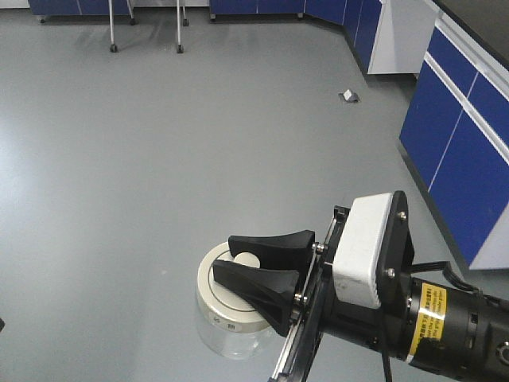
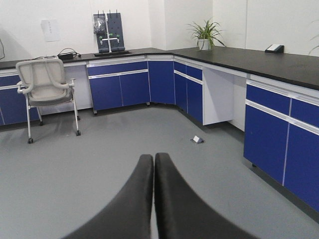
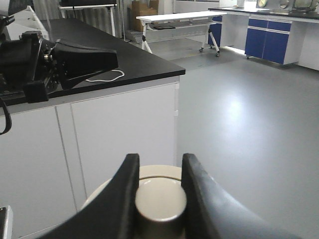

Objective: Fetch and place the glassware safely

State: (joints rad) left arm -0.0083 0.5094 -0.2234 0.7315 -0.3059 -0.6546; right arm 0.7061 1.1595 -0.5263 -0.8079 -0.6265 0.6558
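Observation:
The glassware is a squat clear jar [image 1: 221,344] with a round cream-white lid [image 1: 223,306]. It hangs over the grey floor at the bottom of the front view. My right gripper [image 1: 225,256] is shut on the lid's raised centre knob [image 3: 160,199], with one black finger pressed against each side of it. Only the lid shows in the right wrist view; the glass body is hidden below it. My left gripper [image 2: 153,158] is shut with its fingers [image 2: 172,199] touching and nothing between them. It points across the open floor, away from the jar.
Blue cabinets [image 1: 469,143] under a black counter [image 2: 259,57] line the right side and back of the room. A white cabinet [image 3: 124,129] with a black top stands just beyond the jar. A mesh chair [image 2: 46,87] and a small white object on the floor [image 1: 348,96] lie farther off.

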